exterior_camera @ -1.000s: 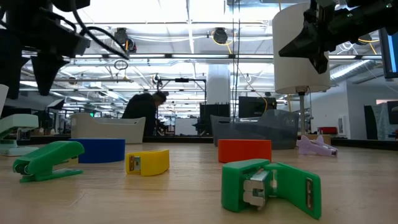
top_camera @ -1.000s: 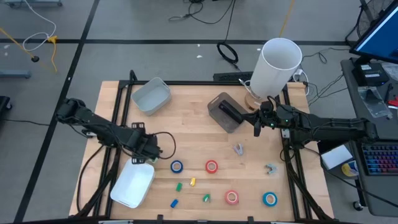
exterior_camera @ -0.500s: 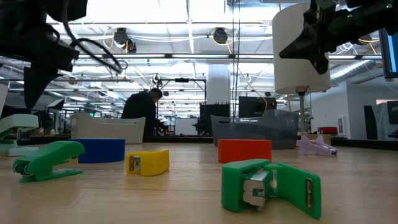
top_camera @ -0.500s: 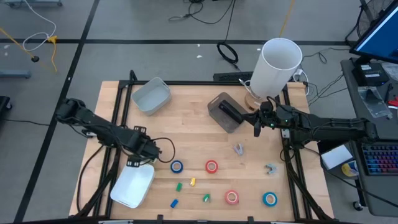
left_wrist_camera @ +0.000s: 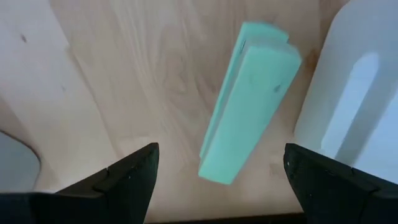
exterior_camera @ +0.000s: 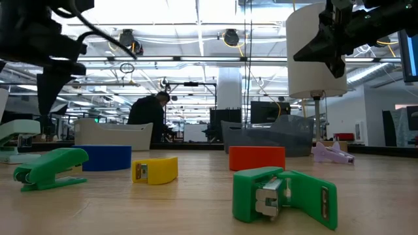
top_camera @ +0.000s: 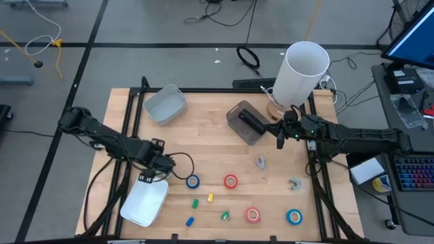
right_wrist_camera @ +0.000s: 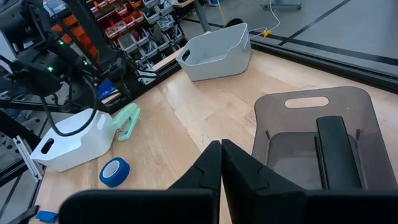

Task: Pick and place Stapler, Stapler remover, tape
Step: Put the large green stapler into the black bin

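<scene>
A mint-green stapler point(left_wrist_camera: 249, 99) lies flat on the wooden table beside a white bin point(left_wrist_camera: 354, 93); it also shows in the right wrist view point(right_wrist_camera: 126, 121). My left gripper point(left_wrist_camera: 221, 158) hangs above it, pointing down and open, one finger on either side of the stapler's one end without touching it. Two blue tape rolls point(top_camera: 192, 181) point(top_camera: 293, 217) and two red ones point(top_camera: 231, 181) point(top_camera: 252, 215) lie flat on the table. Two pale staple removers point(top_camera: 260, 162) point(top_camera: 295, 184) lie right of centre. My right gripper point(top_camera: 280, 139) waits shut, above the table, by a dark bin point(top_camera: 245, 122).
The dark bin holds a black stapler point(right_wrist_camera: 336, 152). A grey bin point(top_camera: 165, 105) sits at the far left, and a tall white cylinder point(top_camera: 304, 71) stands at the far right. Small green, yellow and blue pieces point(top_camera: 209, 198) lie near the front edge. A person shows in the room behind point(exterior_camera: 150, 114).
My left gripper has rolled about its downward-pointing axis above the mint stapler, staying open. The right arm and all the things on the table have kept still.
</scene>
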Motion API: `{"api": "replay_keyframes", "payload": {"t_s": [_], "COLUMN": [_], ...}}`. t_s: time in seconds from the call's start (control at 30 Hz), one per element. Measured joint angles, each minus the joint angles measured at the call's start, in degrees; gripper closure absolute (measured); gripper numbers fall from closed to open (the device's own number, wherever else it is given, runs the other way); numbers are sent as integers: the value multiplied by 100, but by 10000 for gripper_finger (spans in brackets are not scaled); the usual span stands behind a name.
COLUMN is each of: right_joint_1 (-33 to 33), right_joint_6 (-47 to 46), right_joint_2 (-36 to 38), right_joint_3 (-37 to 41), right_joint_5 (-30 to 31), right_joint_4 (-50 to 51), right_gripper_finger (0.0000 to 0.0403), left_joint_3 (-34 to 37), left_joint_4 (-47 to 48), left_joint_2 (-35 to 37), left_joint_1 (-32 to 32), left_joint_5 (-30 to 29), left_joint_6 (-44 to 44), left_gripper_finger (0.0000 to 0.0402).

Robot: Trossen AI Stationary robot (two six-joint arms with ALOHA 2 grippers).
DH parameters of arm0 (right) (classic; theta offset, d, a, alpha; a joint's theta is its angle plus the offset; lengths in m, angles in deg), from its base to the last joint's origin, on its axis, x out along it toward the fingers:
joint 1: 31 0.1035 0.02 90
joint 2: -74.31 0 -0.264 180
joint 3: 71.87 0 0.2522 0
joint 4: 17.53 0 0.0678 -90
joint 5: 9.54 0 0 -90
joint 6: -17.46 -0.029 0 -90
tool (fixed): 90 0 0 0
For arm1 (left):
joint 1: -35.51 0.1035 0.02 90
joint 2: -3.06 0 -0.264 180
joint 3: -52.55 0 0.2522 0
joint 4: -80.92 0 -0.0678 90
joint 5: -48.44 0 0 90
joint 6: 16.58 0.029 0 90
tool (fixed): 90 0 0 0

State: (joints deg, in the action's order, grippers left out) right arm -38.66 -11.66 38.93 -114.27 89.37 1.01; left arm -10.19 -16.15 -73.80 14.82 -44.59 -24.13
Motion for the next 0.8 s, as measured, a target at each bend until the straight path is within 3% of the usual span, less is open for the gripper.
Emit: {"api": "replay_keyframes", "payload": {"t_s": [0.2, 0.8], "right_joint_1": [0, 0], "right_joint_6": [0, -17], "right_joint_2": [1, 0], "right_joint_3": [0, -2], "right_joint_5": [-2, -4], "right_joint_4": [0, -4], "right_gripper_finger": [399, 399], "left_joint_3": [348, 345], "left_joint_4": [-113, -135], "left_joint_2": [-4, -7], "left_joint_1": [0, 42], "left_joint_5": [4, -48], "left_joint_6": [18, -59], "left_gripper_finger": [62, 62]}}
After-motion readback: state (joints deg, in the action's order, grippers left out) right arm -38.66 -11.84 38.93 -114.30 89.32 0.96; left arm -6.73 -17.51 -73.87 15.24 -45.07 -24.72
